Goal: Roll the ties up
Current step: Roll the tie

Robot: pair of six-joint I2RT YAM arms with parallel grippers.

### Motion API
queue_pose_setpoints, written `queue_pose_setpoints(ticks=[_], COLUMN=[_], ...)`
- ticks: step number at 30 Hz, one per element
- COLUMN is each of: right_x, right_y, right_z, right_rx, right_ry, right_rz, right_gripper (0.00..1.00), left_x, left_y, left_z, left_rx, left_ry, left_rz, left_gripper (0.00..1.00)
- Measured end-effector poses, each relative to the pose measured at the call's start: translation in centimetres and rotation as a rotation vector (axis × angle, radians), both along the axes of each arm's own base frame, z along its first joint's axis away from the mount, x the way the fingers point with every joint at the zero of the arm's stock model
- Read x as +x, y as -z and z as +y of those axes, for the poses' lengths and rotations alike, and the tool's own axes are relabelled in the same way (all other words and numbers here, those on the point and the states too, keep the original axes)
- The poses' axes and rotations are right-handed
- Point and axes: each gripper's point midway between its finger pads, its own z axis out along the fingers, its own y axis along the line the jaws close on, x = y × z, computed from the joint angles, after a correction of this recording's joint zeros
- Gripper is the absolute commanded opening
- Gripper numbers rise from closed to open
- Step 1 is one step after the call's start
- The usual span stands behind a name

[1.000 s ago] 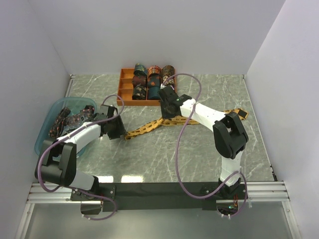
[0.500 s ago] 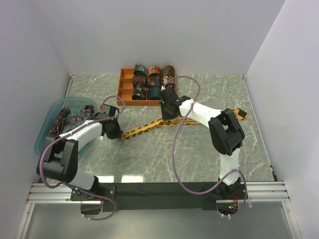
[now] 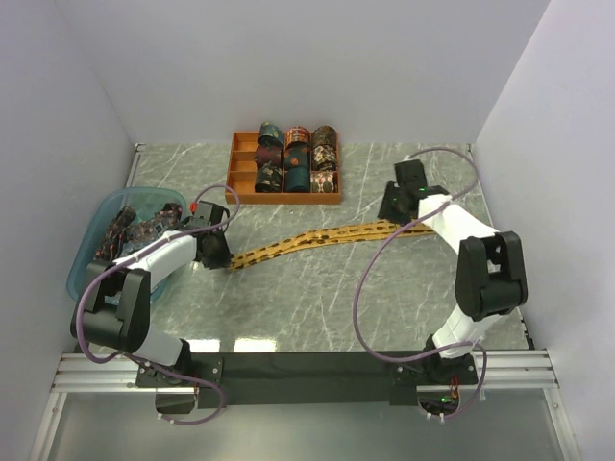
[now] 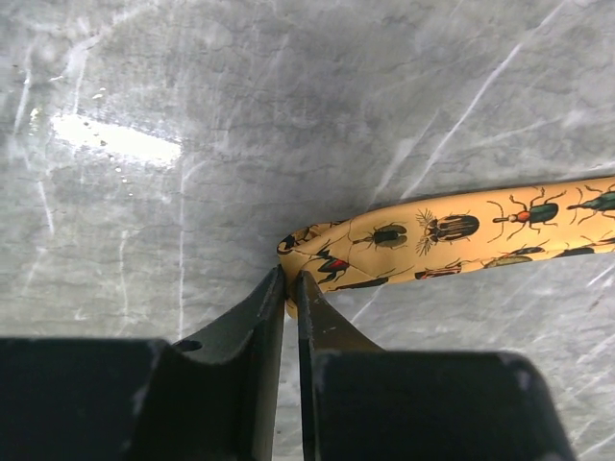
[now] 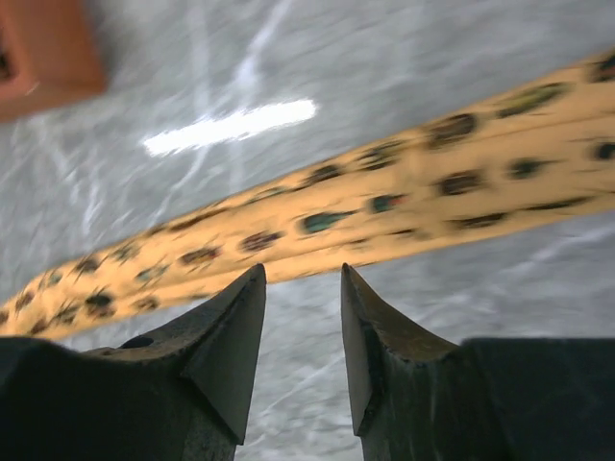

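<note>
Your left fingers (image 4: 267,312) pinch the end of the mustard tie (image 4: 452,235) on the desk (image 4: 288,115); your right fingers (image 5: 231,331) stand apart just above it

White arms (image 3: 165,254), black joints (image 3: 490,274), purple cables (image 3: 358,300).

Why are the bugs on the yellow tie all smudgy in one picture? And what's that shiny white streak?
Right wrist view: the yellow tie looks blurred, bugs smeared; the white streak is light glaring off the table. Left wrist view: bugs sharp, another glare patch. Top view: even light, soft shadows.
</note>
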Motion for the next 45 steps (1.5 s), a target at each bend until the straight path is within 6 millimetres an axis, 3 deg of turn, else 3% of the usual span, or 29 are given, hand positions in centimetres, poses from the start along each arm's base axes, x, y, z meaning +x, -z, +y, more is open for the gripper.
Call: queue_pose_setpoints(ticks=[2,5,21,30,35,45], right_x=[0.5,0.5,0.6,1.0,1.4,4.1], right_y=[-0.1,0.4,5.2,5.6,5.7,5.1], right_z=[-2.3,-3.7,-6.6,-7.6,-9.0,-14.5], right_rx=[-0.003,-0.017,-0.162,-0.227,-0.276,-0.389], right_ry=[0.058,0.086,0.068,0.037,0.020,0.039], right_rz=[-0.008,0.004,0.136,0.156,0.162,0.148], right_gripper=[0.43,0.41,0.34,0.15,0.05,0.06], left_x=[-0.1,-0.1,0.0,-0.1,-0.2,1.8], left_y=[0.0,-0.1,-0.8,-0.7,-0.8,-1.9], left_z=[0.2,0.4,0.6,0.5,-0.4,-4.4], left_rx=[0.012,0.025,0.044,0.037,-0.006,-0.135], left_ry=[0.005,0.016,0.067,0.072,0.092,0.175], left_rz=[0.002,-0.002,-0.029,-0.027,-0.027,-0.049], left_gripper=[0.16,0.17,0.16,0.15,0.13,0.10])
